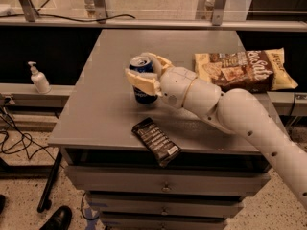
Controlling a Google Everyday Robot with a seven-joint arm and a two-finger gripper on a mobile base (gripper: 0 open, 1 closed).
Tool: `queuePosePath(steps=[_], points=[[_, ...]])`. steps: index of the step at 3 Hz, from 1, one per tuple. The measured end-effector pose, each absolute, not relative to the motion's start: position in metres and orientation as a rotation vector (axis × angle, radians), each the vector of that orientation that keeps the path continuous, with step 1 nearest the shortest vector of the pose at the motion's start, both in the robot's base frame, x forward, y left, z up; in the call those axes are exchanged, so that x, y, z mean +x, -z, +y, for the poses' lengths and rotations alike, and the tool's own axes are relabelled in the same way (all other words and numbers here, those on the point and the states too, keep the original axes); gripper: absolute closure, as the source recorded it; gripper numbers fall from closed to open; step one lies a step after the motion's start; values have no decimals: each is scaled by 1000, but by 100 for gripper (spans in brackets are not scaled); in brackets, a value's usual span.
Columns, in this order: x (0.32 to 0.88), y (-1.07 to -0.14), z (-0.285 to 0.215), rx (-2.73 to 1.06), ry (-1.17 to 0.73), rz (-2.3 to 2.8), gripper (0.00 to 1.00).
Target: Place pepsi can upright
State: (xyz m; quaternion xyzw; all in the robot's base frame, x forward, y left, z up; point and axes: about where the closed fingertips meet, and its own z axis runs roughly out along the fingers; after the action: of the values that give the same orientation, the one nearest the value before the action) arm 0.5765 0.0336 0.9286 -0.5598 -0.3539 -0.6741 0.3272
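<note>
The gripper (147,72) grips the pepsi can (144,95).
The can is dark blue with a silver top, standing straight on the grey table (96,107), 2 fingers (139,81) hugging it.

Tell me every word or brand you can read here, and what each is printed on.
"Sea Salt": big white letters on the brown snack bag, back right; smaller print too blurred.
Blue can, gripped by the claw in the middle: lettering too blurred to read.
Black wrapper at the front: print unreadable.
Pump bottle, far left: no readable label.
</note>
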Motion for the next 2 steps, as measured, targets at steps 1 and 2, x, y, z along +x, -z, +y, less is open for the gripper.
queuePosePath(steps=[1,2], points=[[578,-925,29,-1476,1761,-919,81],[578,-922,27,-1485,1760,-914,58]])
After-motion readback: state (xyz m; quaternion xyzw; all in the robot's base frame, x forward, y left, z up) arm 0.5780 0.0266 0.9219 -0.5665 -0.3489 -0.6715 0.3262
